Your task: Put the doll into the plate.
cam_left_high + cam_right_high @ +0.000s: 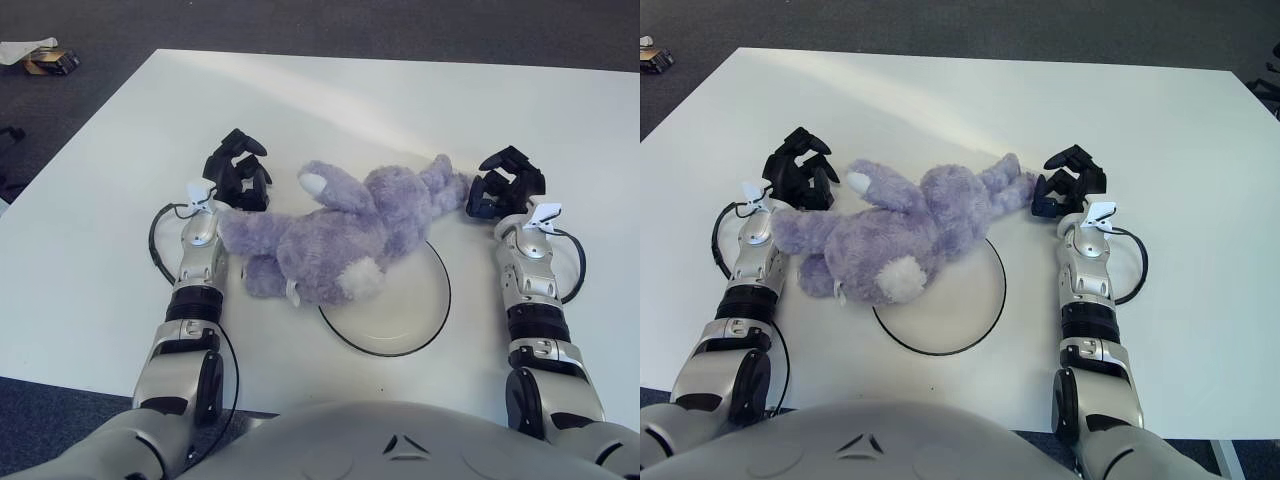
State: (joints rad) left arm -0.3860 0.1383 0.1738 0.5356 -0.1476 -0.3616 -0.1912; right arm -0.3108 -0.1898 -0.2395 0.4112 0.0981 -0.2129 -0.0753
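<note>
The purple plush doll (335, 235) lay stretched across the white counter (400, 100) in front of me, on its side and slanting from lower left to upper right. Its lower body and white tail patch covered the upper left part of the plate (400, 320), a pale dish with a dark rim, while two of its limbs spread off the plate to my left. The near half of the plate was bare.

My left hand (238, 172) showed just beyond the doll's left limb, close against the fur, its dark fingers (245, 145) curled loosely; I could not tell whether they actually touched the doll, and they held nothing that I could see. My right hand (508, 182) showed at the doll's far upper tip, right beside the purple limb that reached toward it. Those fingers (1065, 160) were bent as well, and whether they pinched the fur or only stood next to it I could not tell.

Both my forearms ran back along the counter on either side of the plate.
</note>
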